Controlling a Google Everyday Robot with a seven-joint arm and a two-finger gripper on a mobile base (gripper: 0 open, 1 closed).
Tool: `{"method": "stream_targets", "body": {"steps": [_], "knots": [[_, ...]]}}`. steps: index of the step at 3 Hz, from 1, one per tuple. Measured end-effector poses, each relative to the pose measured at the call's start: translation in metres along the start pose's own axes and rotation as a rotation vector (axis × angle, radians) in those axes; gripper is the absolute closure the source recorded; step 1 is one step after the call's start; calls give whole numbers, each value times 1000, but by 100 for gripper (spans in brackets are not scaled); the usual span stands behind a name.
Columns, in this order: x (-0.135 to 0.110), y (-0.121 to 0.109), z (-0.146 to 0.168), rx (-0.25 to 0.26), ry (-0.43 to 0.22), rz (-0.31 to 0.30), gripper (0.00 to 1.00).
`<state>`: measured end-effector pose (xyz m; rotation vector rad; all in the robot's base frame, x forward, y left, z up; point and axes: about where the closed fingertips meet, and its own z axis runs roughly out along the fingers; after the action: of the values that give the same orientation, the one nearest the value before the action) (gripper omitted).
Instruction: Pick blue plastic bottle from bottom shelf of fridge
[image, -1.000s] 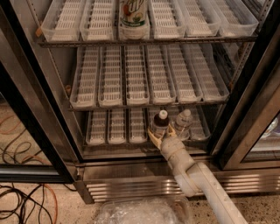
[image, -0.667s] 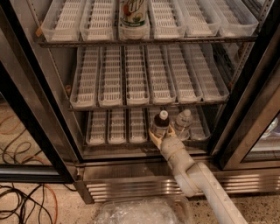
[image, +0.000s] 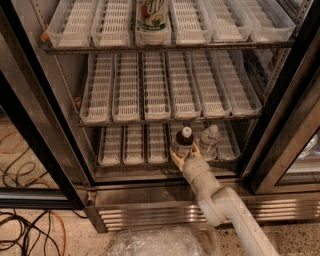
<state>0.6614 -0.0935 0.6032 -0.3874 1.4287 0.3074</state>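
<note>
Speckled floor out front, with cables (image: 22, 235) tangled at the left and a crinkly plastic bag (image: 155, 242) lying just below the grille (image: 145, 213). The fridge (image: 62, 102) stood open, with black door frames on both sides: the left frame (image: 35, 150) was well away from the action, while the right frame (image: 287, 130) sat a lot nearer the arm (image: 227, 207).

The bottom shelf (image: 134, 145) had its left lanes bare, so there was plenty of open room that side. On the right it was tighter. The bottle (image: 184, 141) stood upright near the front edge in a middle-right lane, and a clear bottle (image: 209, 141) stood just beside it on its right. The middle rack (image: 165, 92) hung right above the caps, so there wasn't much headroom. Up on the top rack stood a green-labelled bottle (image: 151, 17).

The arm came in from the lower right, angled up and leftward over the grille and the fridge's front lip. The gripper (image: 185, 154) was at the shelf's front edge, at the foot of the bottle. The jaws looked clamped on its lower body, one pale tip each side, and the right tip sat between the two bottles.

Compared with a second ago, I honestly couldn't spot a difference. The arm had the same pose, both bottles were in the same spots, and nothing was lifted.
</note>
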Motion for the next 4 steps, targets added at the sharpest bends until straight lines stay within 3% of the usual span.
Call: {"method": "stream_targets", "body": {"steps": [2,4], "knots": [[-21,9,-2,-22,-45,-55,100],[-48,14,-4,-70,-27,-93,100]]}}
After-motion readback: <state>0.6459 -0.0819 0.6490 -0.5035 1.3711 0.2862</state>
